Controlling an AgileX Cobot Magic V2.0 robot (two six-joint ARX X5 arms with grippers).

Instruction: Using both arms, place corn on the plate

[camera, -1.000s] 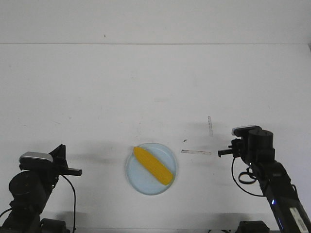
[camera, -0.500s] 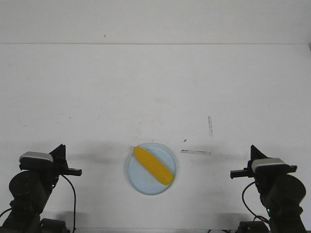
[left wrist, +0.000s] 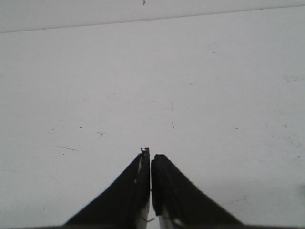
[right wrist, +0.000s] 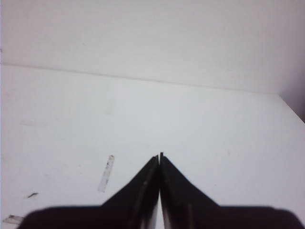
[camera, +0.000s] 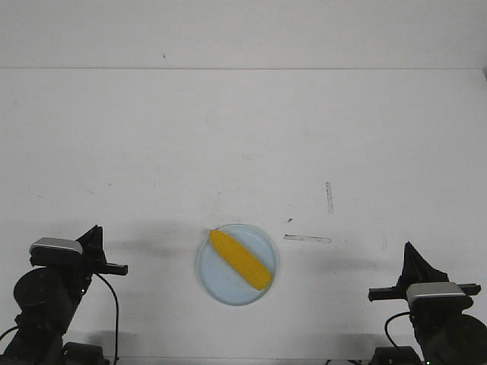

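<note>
The yellow corn (camera: 241, 259) lies diagonally on the pale blue plate (camera: 261, 241) near the table's front middle. My left gripper (camera: 93, 237) is at the front left corner, shut and empty, well left of the plate; in the left wrist view (left wrist: 150, 155) its black fingers meet over bare table. My right gripper (camera: 412, 251) is at the front right corner, shut and empty, well right of the plate; in the right wrist view (right wrist: 159, 155) its fingers meet at the tips. Neither wrist view shows the corn or the plate.
Two strips of worn tape mark the white table right of the plate, one lying flat (camera: 307, 239) and one upright (camera: 329, 197), the upright one also in the right wrist view (right wrist: 106, 173). The table's far edge (camera: 243, 69) meets a white wall.
My right arm has drawn back from beside the plate to the front right corner and folded down. The left arm, corn and plate have not moved.
</note>
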